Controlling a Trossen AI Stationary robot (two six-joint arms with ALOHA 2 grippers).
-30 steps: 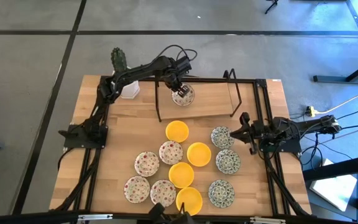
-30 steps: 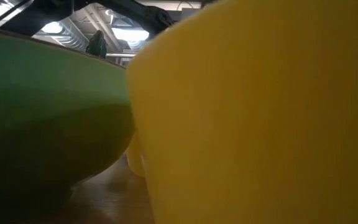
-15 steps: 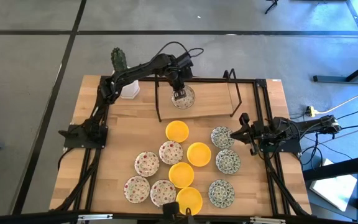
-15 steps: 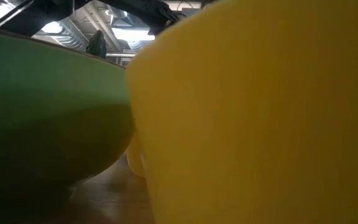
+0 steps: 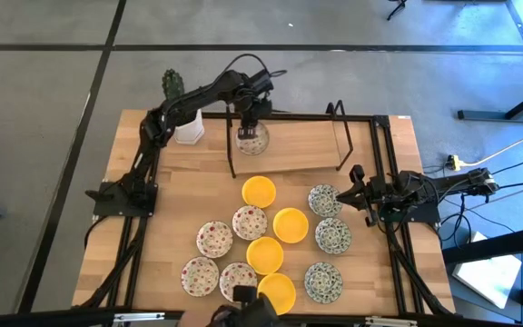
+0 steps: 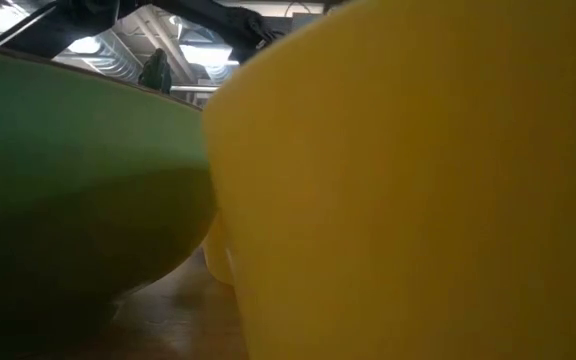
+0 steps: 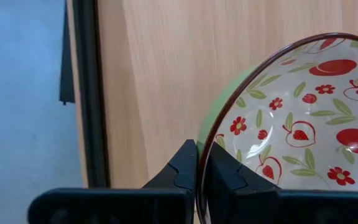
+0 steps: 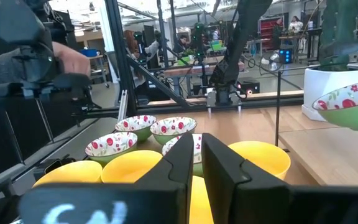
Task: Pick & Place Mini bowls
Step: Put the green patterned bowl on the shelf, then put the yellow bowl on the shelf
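My left gripper point(image 5: 250, 129) is over the raised wooden shelf point(image 5: 307, 145) at the table's far side. It is shut on a mini bowl point(image 7: 291, 124), white inside with red flowers and green outside. Seen in the right wrist view, this bowl point(image 8: 347, 102) is tilted. More mini bowls rest on their bases on the table: yellow ones point(image 5: 259, 191), red-flowered ones point(image 5: 214, 239) and green-grey ones point(image 5: 332, 236). My right gripper point(image 5: 350, 191) waits shut at the table's right, touching nothing. My left gripper pinches the bowl's rim point(image 7: 201, 167), one finger inside the bowl and one against its green outer wall point(image 7: 219, 118). The fingers come from above, pointing steeply down. The bowl hangs tilted below them, above the shelf.
A white pot with a cactus point(image 5: 184, 127) stands at the far left corner beside the shelf. Black legs point(image 5: 232, 154) carry the shelf. A yellow bowl point(image 6: 418, 180) and a green bowl wall point(image 6: 68, 180) fill the low view. A person's hand point(image 8: 73, 59) is at the near edge.
My left gripper has risen slightly over the shelf and has rolled its wrist, still shut on the bowl. The bowl has gone with it and now sits more tipped than before.
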